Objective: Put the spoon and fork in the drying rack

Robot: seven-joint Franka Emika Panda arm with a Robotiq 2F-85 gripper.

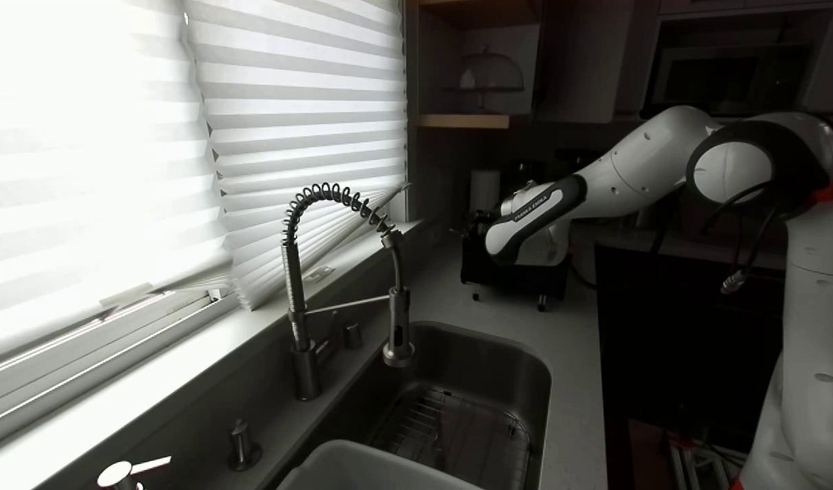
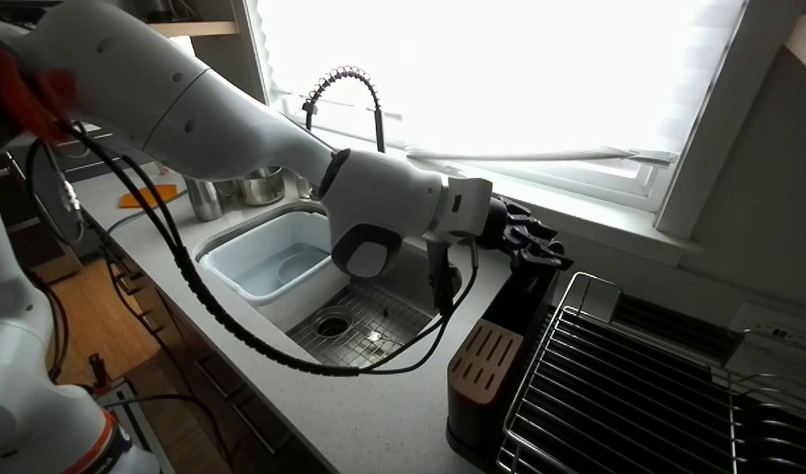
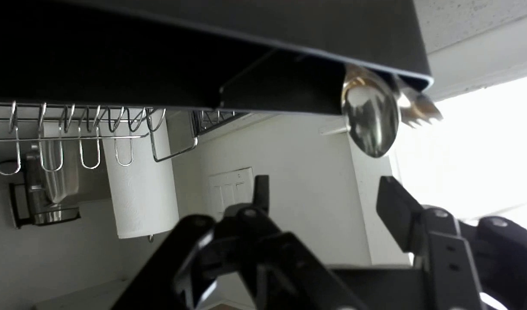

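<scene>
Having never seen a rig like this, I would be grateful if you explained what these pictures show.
The machine is a white, jointed robot arm ending in a black two-fingered gripper. Two pictures come from cameras standing outside the robot; the third comes from its wrist, where the room appears upside down. A pale speckled counter bears a black-and-silver, open-frame drying rack; set into that counter is a grey metal sink containing a pale plastic tub. In the wrist view, a shiny metal spoon and a metal fork poke out of the rack's dark, box-like compartment. The gripper is open and holds nothing.
</scene>
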